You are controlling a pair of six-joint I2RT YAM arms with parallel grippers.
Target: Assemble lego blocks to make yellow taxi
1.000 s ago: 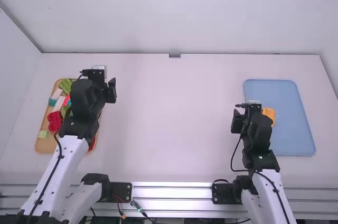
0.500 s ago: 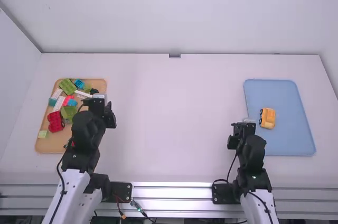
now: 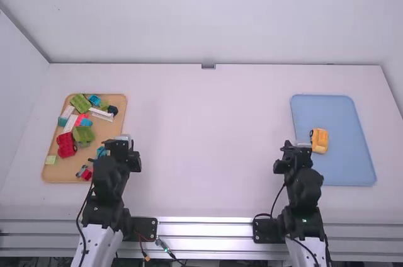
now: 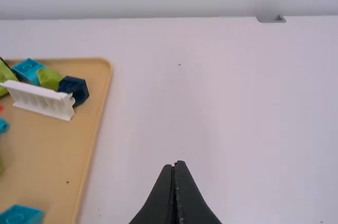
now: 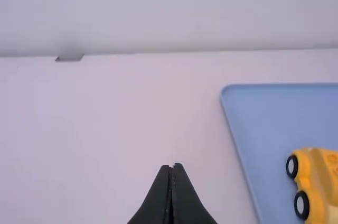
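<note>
My left gripper [image 3: 124, 138] is over the right edge of the wooden tray [image 3: 53, 169]. In the left wrist view that gripper [image 4: 173, 166] is shut with nothing between its fingers. My right gripper [image 3: 301, 144] is beside the left edge of the blue tray [image 3: 349, 169]; in the right wrist view the same gripper [image 5: 172, 168] is shut and holds nothing. A yellow toy car with black wheels, the taxi [image 3: 319, 140], lies on the blue tray near its left side. Part of the taxi [image 5: 319, 179] shows in the right wrist view.
Loose blocks lie in the wooden tray: a red one [image 3: 66, 145], green ones [image 3: 83, 133], a white railing-like piece [image 4: 39, 99] and a dark blue one [image 4: 74, 89]. A small grey fixture [image 3: 208, 66] sits at the table's back edge.
Both arms have drawn back toward their bases, uncovering more of the wooden tray's blocks and the taxi. The right gripper has since shifted slightly forward. The taxi has stayed put.
</note>
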